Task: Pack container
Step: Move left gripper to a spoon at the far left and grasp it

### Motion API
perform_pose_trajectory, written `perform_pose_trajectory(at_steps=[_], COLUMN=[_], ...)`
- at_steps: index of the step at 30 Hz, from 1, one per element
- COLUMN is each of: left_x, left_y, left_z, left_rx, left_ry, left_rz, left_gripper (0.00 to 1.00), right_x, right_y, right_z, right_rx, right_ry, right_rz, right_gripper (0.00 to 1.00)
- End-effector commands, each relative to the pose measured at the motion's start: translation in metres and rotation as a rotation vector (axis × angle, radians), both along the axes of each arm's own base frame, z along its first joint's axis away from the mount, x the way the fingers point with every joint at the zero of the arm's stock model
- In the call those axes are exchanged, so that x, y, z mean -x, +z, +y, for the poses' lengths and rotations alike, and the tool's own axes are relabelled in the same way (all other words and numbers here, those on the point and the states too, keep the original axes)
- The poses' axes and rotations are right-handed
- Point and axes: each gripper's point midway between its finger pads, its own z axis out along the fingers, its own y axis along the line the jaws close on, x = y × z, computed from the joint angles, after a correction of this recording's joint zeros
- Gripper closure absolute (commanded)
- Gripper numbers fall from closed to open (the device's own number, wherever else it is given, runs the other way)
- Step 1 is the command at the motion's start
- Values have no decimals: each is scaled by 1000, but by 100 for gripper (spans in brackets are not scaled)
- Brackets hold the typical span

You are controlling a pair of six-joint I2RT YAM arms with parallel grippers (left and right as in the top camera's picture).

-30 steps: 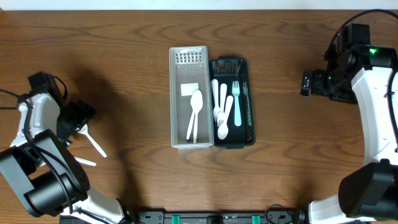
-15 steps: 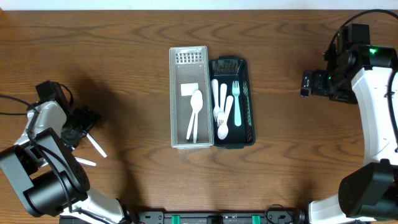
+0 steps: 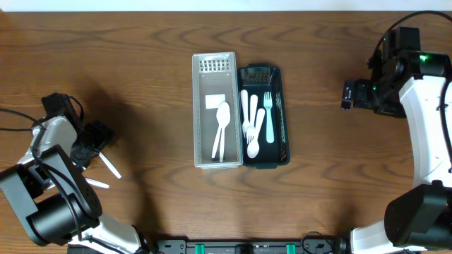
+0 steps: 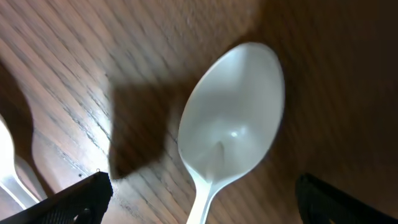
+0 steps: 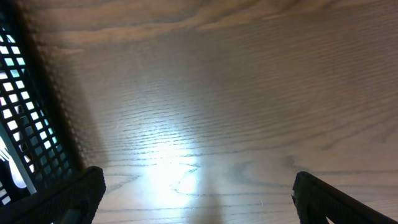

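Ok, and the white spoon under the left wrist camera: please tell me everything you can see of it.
The white spoon looks like smooth, glossy plastic, made in one piece. It lies on the wooden table with the hollow of its bowl facing up and a small glint in it. Its handle runs to the bottom edge of the left wrist view and is cut off there. The left gripper is open, with a dark fingertip on each side of the handle, and neither touches it. Only the table touches the spoon.
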Motion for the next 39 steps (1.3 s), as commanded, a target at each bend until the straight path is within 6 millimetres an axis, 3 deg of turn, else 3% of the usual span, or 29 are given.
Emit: perform_pose_trajectory(at_steps=[1, 9, 11, 16, 20, 23, 30, 34, 39], left_x=[8, 11, 12, 13, 13, 13, 13, 13, 3], left_y=[-10, -16, -16, -16, -16, -16, -16, -16, -8], left_z=[-4, -6, -6, -7, -7, -7, -7, -7, -17], left_rx=[15, 14, 15, 18, 19, 19, 19, 19, 74], left_ry=[-9, -9, -9, -9, -9, -9, -8, -8, -21], left_rz=[25, 23, 24, 28, 30, 30, 30, 29, -20], left_gripper=[4, 5, 12, 46, 57, 72, 81, 94, 94], right_x=[2, 3, 3, 4, 5, 5, 5, 5, 5], right_y=[-1, -2, -2, -2, -2, -2, -2, -2, -2], right_z=[0, 1, 1, 1, 1, 1, 1, 1, 1], right_rx=[-1, -2, -2, -2, -3, -3, -3, -3, -3], right_ry=[13, 14, 14, 13, 13, 13, 13, 13, 14], right_rz=[6, 12, 13, 14, 19, 22, 21, 21, 21], right_gripper=[1, 1, 1, 1, 1, 1, 1, 1, 1])
